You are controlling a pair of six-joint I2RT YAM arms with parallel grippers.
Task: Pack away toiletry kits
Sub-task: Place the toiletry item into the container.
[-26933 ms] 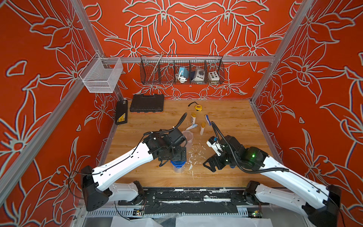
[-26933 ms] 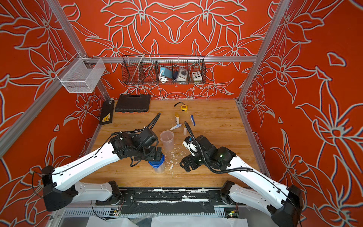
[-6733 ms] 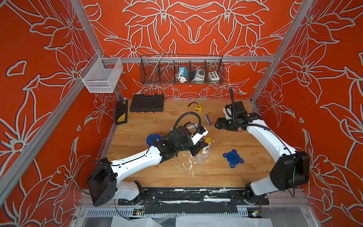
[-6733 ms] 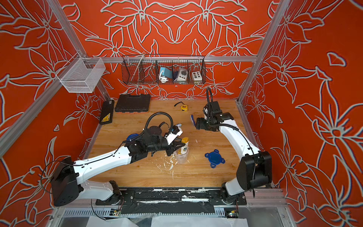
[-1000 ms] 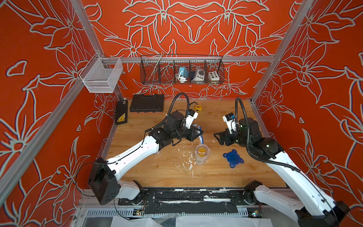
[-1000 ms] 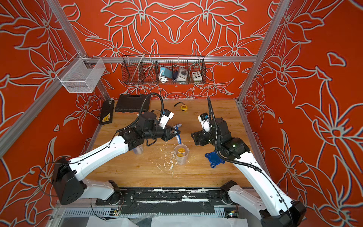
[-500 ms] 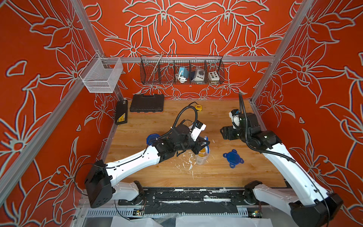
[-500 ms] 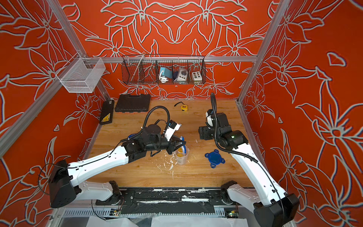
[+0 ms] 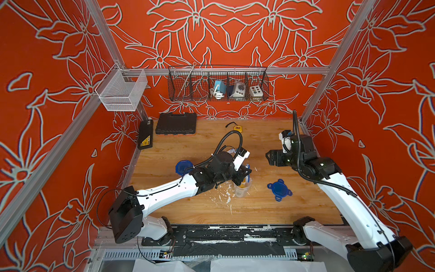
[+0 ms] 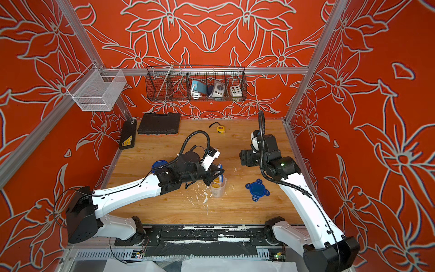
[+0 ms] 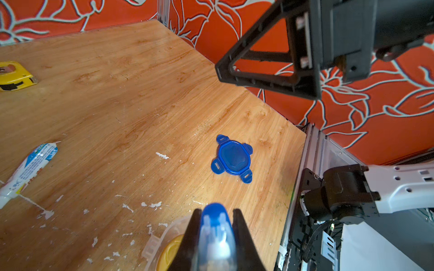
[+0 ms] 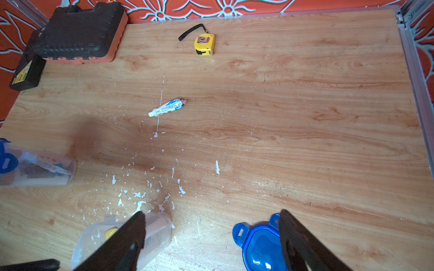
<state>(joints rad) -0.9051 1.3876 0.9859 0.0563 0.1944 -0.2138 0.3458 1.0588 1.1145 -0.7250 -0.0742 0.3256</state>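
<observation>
The blue toothbrush [image 11: 216, 234] is clamped in my left claw [image 11: 216, 212], held over the rim of the open clear cup [image 9: 242, 189] that stands mid-tabletop. Inside that cup sits one yellow-capped bottle [image 11: 170, 253].

I count two cups. The second cup [image 12: 42, 166] stands to the left with its blue lid [image 9: 183, 166] on it, and its contents are too blurred to name. There are two four-tab lids as well: that one, and a loose lid [image 9: 279, 189] lying flat on the tabletop [image 9: 200, 141] just right of the open cup. I see one toothbrush, one bottle and one toothpaste tube [image 12: 168, 108].

The tube shows clearly only in the wrist views, lying alone on the wood beyond the open cup; in both top views my left arm covers most or all of it. Those views also show only the lid of the second cup, while the right wrist view shows its clear wall.

My right claw [image 12: 211, 212] hangs spread wide and empty, above the tabletop at the right.

At the far edge lie one yellow tape measure [image 9: 237, 128] and a black tool case [image 9: 176, 123].
</observation>
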